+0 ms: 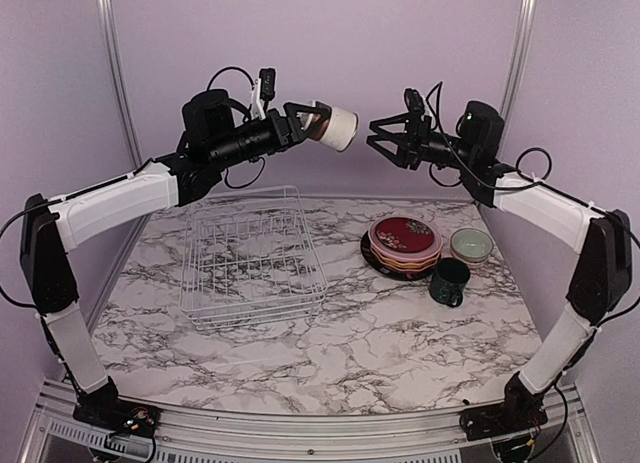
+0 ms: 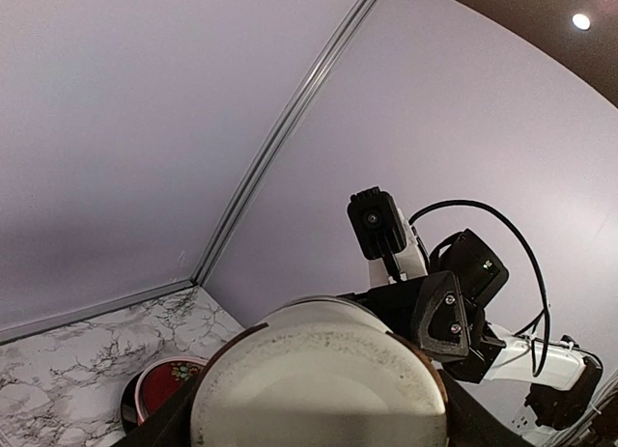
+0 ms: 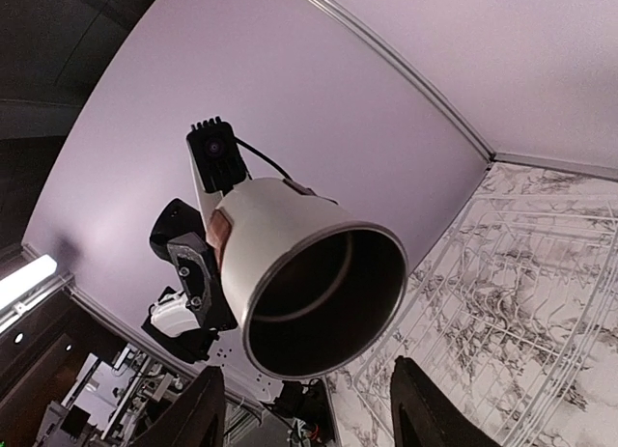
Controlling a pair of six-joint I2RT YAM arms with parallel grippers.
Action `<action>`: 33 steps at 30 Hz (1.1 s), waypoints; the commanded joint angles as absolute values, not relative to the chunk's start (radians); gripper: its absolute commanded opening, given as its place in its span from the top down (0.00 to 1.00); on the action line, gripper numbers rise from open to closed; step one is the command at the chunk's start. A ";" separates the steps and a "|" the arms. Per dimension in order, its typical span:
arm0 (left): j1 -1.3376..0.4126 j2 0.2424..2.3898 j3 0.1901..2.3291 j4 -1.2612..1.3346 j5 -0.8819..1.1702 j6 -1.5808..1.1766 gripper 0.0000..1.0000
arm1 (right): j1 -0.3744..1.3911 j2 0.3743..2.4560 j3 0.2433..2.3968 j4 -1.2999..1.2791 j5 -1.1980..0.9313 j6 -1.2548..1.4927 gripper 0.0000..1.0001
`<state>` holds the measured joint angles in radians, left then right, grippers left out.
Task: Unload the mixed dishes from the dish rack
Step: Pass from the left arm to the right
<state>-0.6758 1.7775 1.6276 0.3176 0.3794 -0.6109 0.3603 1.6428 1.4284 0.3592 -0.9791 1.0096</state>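
Your left hand (image 1: 308, 123) is pinching the white-and-brown cup (image 1: 338, 129) near its base, which is hiding most of that hand's fingers from its wrist camera. Your right hand (image 1: 378, 141) is hanging spread just beyond the cup's mouth. The dish rack (image 1: 250, 258) is sitting on the desk (image 1: 380, 333) below your left hand.

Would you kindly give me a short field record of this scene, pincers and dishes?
left pincer: shut on the white-and-brown cup, raised, mouth toward the right arm
right pincer: open, facing the cup, not touching
dish rack: on the table, no dishes inside
plate stack: right of the rack, floral red plate on top
pale green bowl: right of the stack
dark green mug: nearer than the bowl
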 commanded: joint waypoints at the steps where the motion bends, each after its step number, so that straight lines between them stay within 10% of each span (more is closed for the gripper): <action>1: -0.683 1.800 1.633 0.387 0.419 -0.610 0.53 | 0.375 1.663 1.447 0.571 -1.048 1.167 0.46; 13: -0.692 1.810 1.628 0.406 0.459 -0.600 0.54 | 0.422 1.712 1.494 0.626 -1.068 1.238 0.58; 25: -0.693 1.820 1.599 0.415 0.470 -0.596 0.51 | 0.427 1.717 1.498 0.706 -1.090 1.316 1.00; 33: -0.692 1.796 1.581 0.369 0.430 -0.569 0.03 | 0.422 1.666 1.490 0.533 -1.076 1.184 1.00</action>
